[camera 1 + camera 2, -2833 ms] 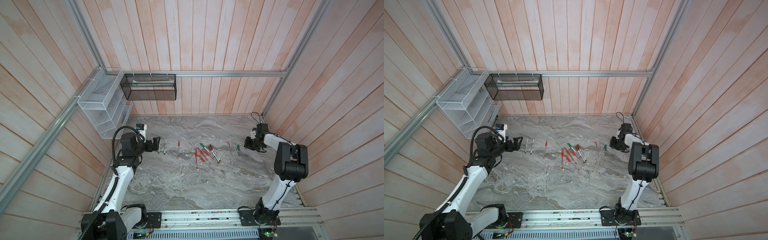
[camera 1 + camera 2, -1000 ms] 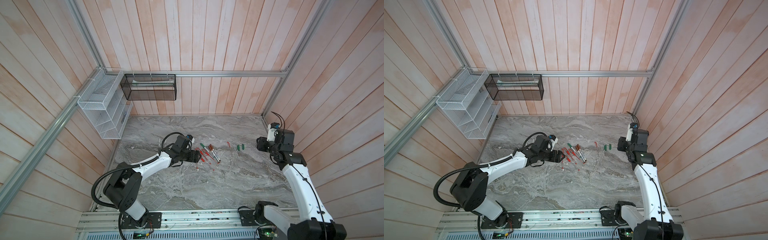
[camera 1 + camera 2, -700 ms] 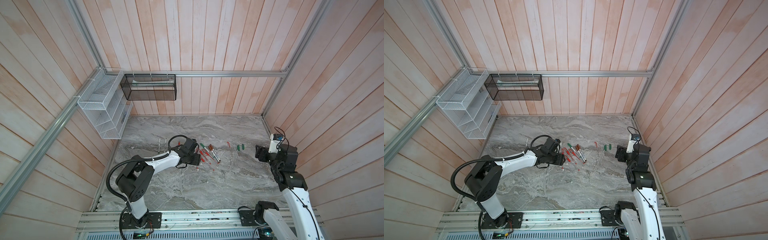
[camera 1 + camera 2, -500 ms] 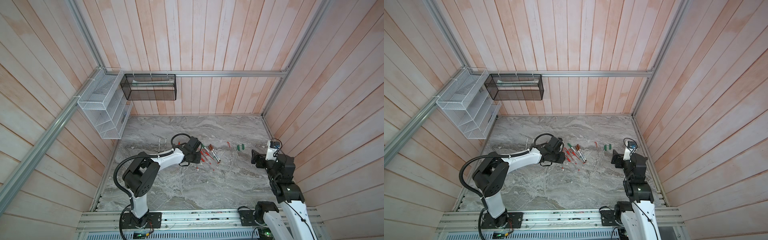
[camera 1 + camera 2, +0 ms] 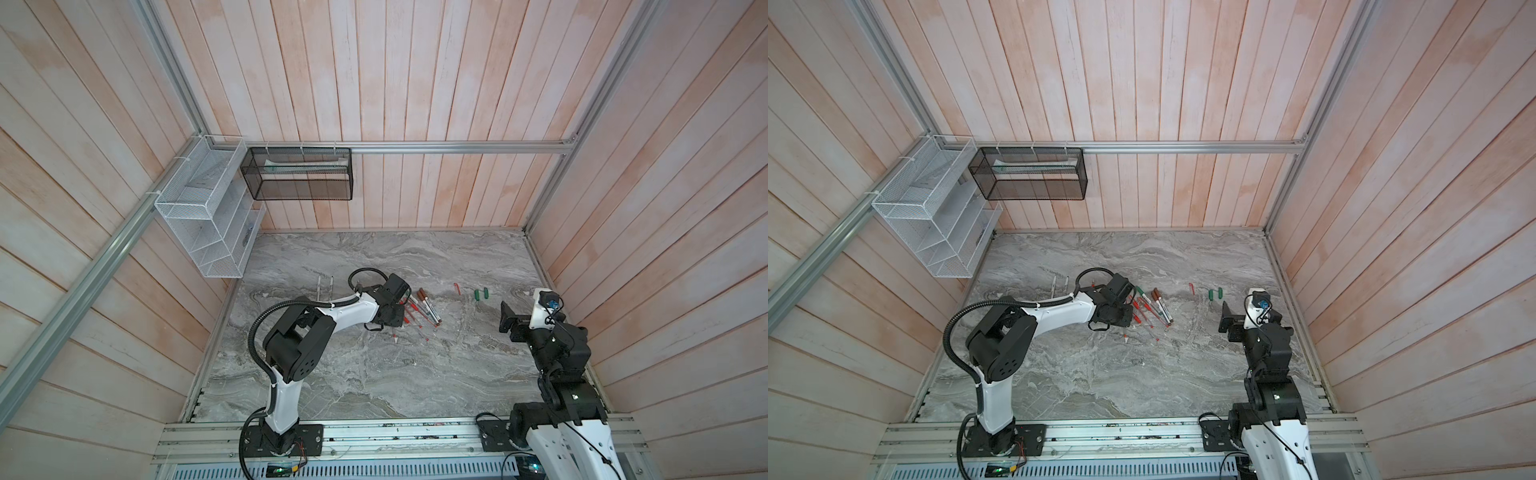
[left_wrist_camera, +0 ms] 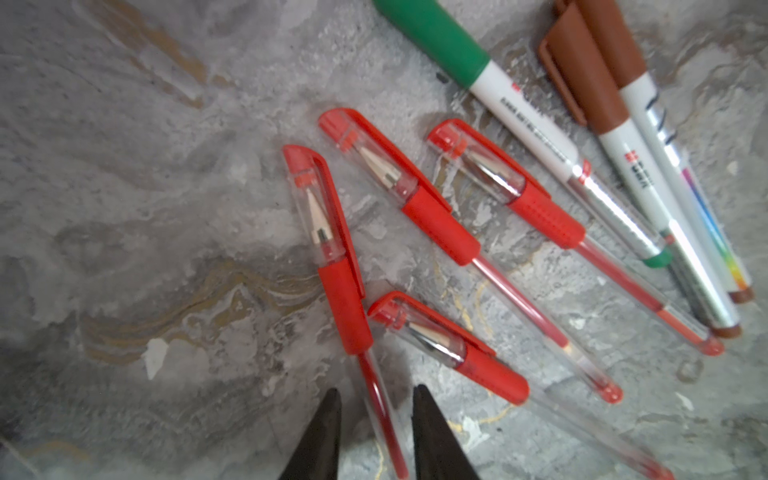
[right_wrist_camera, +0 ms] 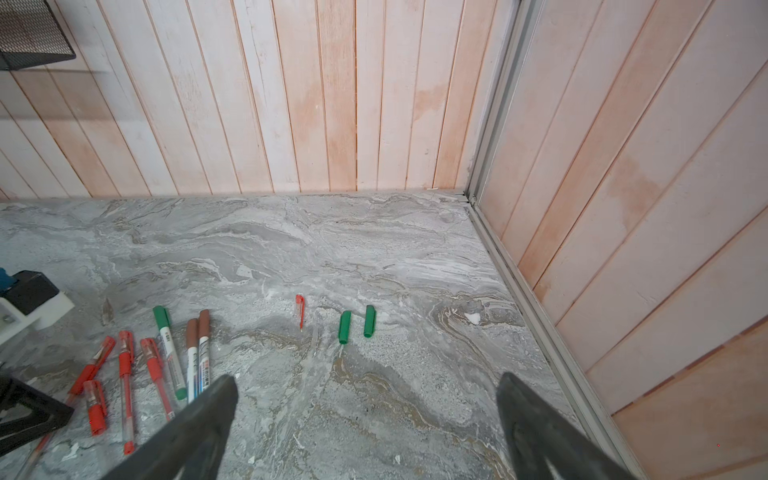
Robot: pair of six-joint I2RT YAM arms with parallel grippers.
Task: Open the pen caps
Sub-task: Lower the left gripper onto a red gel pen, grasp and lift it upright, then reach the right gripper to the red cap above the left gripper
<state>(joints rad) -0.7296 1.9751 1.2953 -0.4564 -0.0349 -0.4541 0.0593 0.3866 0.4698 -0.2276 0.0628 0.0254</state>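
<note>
- Marble tabletop, boxed in by pale wood planks, carries every pen. A wire shelf and a black mesh basket hang on the walls, out of play.
- Left gripper now sits low over the cluster of red pens. A few seconds ago it was out at the table's left side beside two bare barrels, which now lie there alone.
- Its jaws have come in from wide to a slim gap around the clear shaft of the nearest red pen. Slivers of table show on both sides of the shaft, so I cannot tell whether the pinch has landed.
- Clipped cap of that pen is on, at the end away from the fingers and free for the other arm to pull.
- Right gripper has drawn back toward its base and spread its jaws wide, holding nothing.
- Two green caps lie side by side ahead of it, where only one lay shortly before. A loose red cap is near them.
- Judgement: one more cap has just been set down, and the next round is starting on a red pen.
- Left to open in the left wrist view: four red pens, one green marker and two brown markers, all capped.
</note>
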